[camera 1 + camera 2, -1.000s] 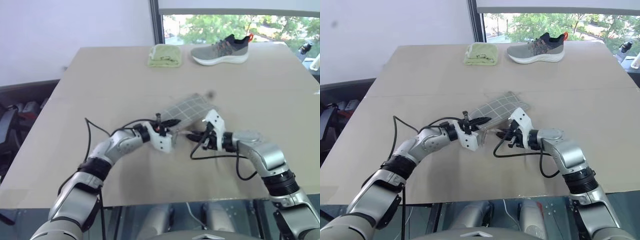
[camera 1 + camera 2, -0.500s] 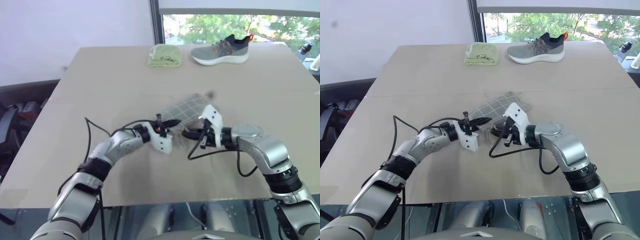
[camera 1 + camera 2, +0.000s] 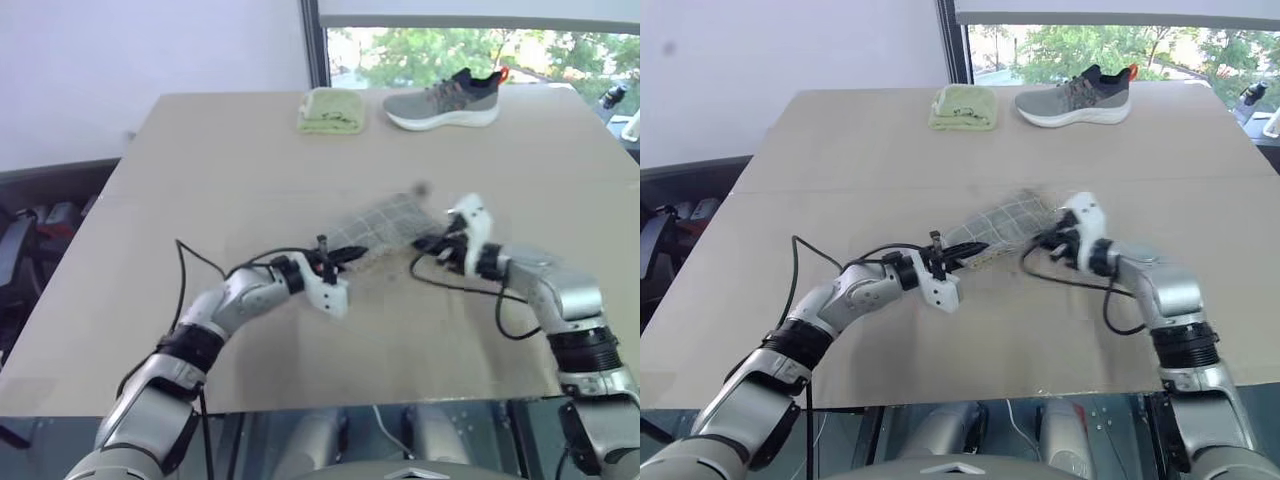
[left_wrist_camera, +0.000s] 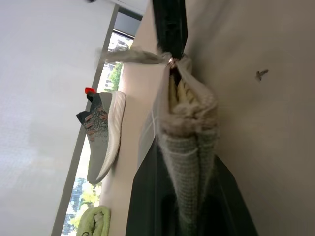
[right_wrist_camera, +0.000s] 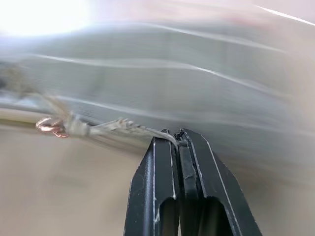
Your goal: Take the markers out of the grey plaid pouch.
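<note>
We find one grey plaid pouch stretched between the two grippers, raised a little off the table. The left gripper has its two black fingers pinched together on the pouch's near end; in the left wrist view the bunched woven fabric and pale lining sit squeezed right between them. The right gripper is closed on a thin frayed cord with a small coppery ring, the pouch just beyond its fingertips. The pouch is flat, rectangular, soft cloth with thin pale grid lines. Well beyond both grippers, at the table's far edge, we count one grey knit shoe and one folded yellow-green cloth.
</note>
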Motion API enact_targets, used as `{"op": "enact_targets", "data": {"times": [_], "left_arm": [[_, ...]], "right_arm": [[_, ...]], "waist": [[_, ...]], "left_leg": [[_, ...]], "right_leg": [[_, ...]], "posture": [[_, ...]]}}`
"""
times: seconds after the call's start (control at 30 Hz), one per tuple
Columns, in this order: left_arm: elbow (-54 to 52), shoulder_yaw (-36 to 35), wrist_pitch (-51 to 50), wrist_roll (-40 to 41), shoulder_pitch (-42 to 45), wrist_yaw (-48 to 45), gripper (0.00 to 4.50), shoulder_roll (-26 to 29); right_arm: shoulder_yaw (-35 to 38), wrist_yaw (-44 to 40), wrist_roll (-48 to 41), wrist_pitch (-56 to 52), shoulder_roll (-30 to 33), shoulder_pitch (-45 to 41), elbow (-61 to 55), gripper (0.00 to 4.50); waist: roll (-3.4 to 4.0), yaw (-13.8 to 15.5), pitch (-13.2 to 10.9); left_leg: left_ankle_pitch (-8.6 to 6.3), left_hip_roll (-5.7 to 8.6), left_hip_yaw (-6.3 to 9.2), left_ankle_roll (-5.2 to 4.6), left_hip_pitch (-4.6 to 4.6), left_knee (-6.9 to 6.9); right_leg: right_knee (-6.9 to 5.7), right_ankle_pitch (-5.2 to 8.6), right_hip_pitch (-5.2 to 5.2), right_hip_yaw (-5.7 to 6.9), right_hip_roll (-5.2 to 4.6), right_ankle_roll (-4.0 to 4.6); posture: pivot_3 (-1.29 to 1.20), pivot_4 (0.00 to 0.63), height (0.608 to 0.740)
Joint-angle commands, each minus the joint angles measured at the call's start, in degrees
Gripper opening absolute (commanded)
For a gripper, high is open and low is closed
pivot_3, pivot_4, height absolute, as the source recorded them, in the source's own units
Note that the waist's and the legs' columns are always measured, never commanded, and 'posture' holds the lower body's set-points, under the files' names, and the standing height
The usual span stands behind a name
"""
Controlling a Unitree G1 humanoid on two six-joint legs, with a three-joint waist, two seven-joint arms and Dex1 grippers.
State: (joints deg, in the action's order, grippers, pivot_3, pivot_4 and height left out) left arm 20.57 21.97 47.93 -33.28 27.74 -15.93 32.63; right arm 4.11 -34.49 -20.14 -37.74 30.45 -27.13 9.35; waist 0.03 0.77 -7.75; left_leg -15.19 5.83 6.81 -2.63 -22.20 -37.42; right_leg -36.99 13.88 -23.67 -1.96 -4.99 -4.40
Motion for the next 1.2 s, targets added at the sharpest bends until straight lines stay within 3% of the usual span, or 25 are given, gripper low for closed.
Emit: {"op": "enact_targets", "data": {"times": [0.03,0.27,0.5,0.6,0.7,0.97,1.13,1.2], "left_arm": [[-5.4,-1.2,0.6,3.4,-3.4,-2.3,0.00,2.7],[-7.2,-4.0,-0.7,5.4,-6.7,-3.4,0.00,6.3],[-7.3,-3.8,-1.8,6.1,-6.1,-4.2,0.00,5.4],[-7.5,-3.9,-2.2,6.6,-6.1,-4.5,0.00,5.0],[-8.4,-4.3,-3.1,8.4,-6.5,-5.2,0.00,4.6],[-12.3,-5.3,-7.2,13.2,-6.9,-8.0,0.00,3.1],[-14.1,-5.4,-9.0,14.0,-7.0,-9.3,0.00,2.5],[-14.4,-5.4,-9.2,13.9,-7.1,-9.5,0.00,2.3]], "right_arm": [[11.6,9.0,2.8,4.6,4.7,-0.6,4.3,0.12],[14.9,11.4,3.0,5.3,4.9,2.9,2.1,0.12],[9.7,-2.3,-6.3,-2.6,4.5,7.1,-10.1,0.12],[6.8,-5.5,-9.9,-7.2,4.7,8.8,-16.3,0.96],[3.7,-4.7,-9.5,-6.2,2.5,9.0,-19.4,2.48],[-3.1,-5.8,-10.4,-5.0,-2.6,8.0,-23.7,2.48],[-5.0,-6.0,-10.3,-4.7,-4.4,5.8,-23.5,0.28],[-5.2,-5.9,-10.2,-4.5,-4.9,5.1,-23.1,0.05]], "waist": [[0.03,0.0,0.0],[0.05,-2.2,0.0],[0.04,-2.3,0.0],[0.02,-1.9,0.0],[0.01,-1.6,0.0],[-0.01,-1.5,0.0],[-0.02,-1.5,0.0],[-0.03,-1.5,0.0]], "left_leg": [[0.00,0.01,-0.02,0.00,-0.13,0.02],[0.02,-0.24,-0.26,0.05,-0.19,0.07],[-0.03,-0.17,-0.30,-0.05,0.05,0.01],[-0.01,-0.16,-0.26,-0.03,0.04,0.01],[-0.01,-0.15,-0.27,-0.01,0.04,-0.01],[0.00,-0.15,-0.25,0.00,0.04,-0.01],[0.00,-0.13,-0.24,0.01,0.05,-0.02],[0.00,-0.14,-0.23,0.01,0.05,-0.02]], "right_leg": [[0.00,0.00,-0.10,-0.01,-0.02,0.00],[-0.16,-0.01,-0.36,-0.34,0.03,0.02],[-0.32,0.00,-0.12,-0.37,0.07,0.01],[-0.30,0.00,-0.12,-0.34,0.05,0.01],[-0.30,0.00,-0.12,-0.34,0.03,0.01],[-0.30,0.00,-0.13,-0.33,0.03,0.01],[-0.30,0.00,-0.12,-0.30,0.08,0.00],[-0.30,0.00,-0.13,-0.30,0.09,0.01]], "posture": [[0.00,0.150,0.740],[0.00,0.150,0.740],[0.00,0.150,0.740],[0.00,0.150,0.740],[0.00,0.150,0.740],[0.00,0.150,0.740],[0.00,0.150,0.740],[0.00,0.150,0.740]]}}
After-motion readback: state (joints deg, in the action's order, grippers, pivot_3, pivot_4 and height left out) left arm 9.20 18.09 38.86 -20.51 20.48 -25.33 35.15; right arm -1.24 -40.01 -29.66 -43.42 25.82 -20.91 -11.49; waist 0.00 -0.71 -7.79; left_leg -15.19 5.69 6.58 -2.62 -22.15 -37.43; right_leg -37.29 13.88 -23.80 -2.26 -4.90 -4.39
